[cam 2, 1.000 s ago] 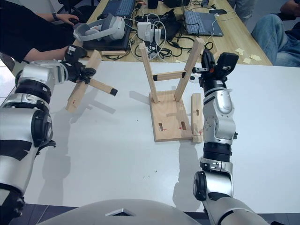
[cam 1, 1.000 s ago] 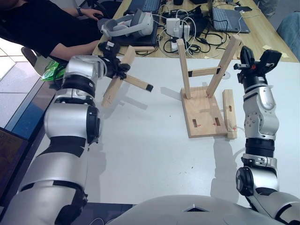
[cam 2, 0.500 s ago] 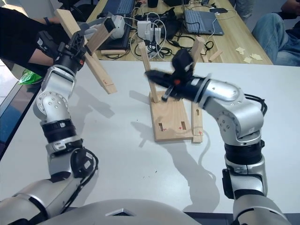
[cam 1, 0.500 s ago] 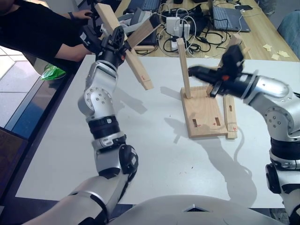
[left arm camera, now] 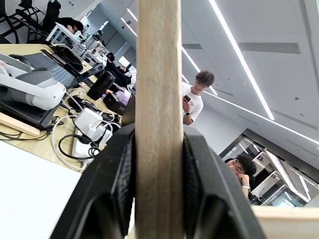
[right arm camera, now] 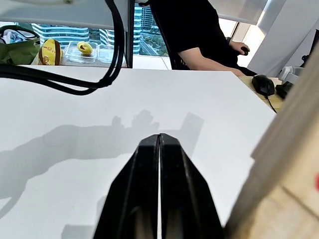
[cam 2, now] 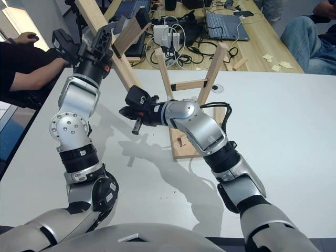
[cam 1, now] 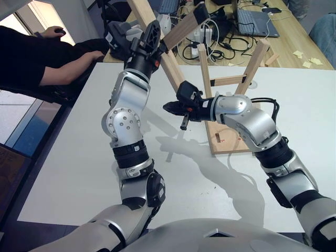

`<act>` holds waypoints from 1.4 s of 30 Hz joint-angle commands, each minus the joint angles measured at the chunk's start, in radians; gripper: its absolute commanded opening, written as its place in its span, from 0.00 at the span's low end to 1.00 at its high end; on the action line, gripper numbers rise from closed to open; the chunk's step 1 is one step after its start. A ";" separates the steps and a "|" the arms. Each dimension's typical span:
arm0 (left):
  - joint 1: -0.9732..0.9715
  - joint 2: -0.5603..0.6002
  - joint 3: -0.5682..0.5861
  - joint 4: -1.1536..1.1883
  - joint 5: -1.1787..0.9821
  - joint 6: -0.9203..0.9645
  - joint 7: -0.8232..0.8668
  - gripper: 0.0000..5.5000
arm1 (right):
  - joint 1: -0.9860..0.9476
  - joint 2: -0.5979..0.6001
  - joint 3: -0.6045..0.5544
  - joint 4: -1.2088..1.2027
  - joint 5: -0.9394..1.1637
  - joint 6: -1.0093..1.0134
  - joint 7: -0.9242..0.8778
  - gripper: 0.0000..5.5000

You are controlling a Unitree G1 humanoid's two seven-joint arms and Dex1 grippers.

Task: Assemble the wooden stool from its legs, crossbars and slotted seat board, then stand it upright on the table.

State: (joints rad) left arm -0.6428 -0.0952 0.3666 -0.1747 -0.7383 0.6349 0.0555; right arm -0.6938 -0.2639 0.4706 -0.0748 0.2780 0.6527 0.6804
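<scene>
Above table [cam 1: 68,157] at 11 o'clock, left gripper [cam 1: 149,42] clamps leg with crossbar attached. Right gripper [cam 1: 168,107] pinched together, empty, near leg's lower end. Best: first fetch loose leg beside seat board [cam 1: 223,147], join it to crossbar's free end.

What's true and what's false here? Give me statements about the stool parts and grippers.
The left gripper is shut on a wooden leg with a crossbar, up above the table. True.
The right gripper has its fingers spread wide. False: they are shut, holding nothing.
Two legs stand in the seat board, joined by a crossbar. True.
The seat board is lifted off the table. False: it lies flat on it.
</scene>
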 commanded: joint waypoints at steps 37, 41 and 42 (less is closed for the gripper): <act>0.073 0.112 0.005 -0.048 -0.101 0.035 0.188 0.19 | 0.503 -0.535 -0.251 0.178 -0.224 -0.183 0.200 0.00; 0.059 0.109 0.021 -0.040 -0.096 0.014 0.208 0.19 | 0.530 -0.586 -0.225 0.128 -0.208 -0.166 0.325 0.00; 0.053 0.107 0.024 -0.037 -0.095 0.006 0.213 0.19 | 0.525 -0.590 -0.223 0.125 -0.208 -0.164 0.342 0.00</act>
State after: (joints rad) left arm -0.5539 0.0050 0.3804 -0.2156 -0.8367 0.6617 0.2528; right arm -0.1780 -0.8353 0.2291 0.0634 0.0654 0.4711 0.9812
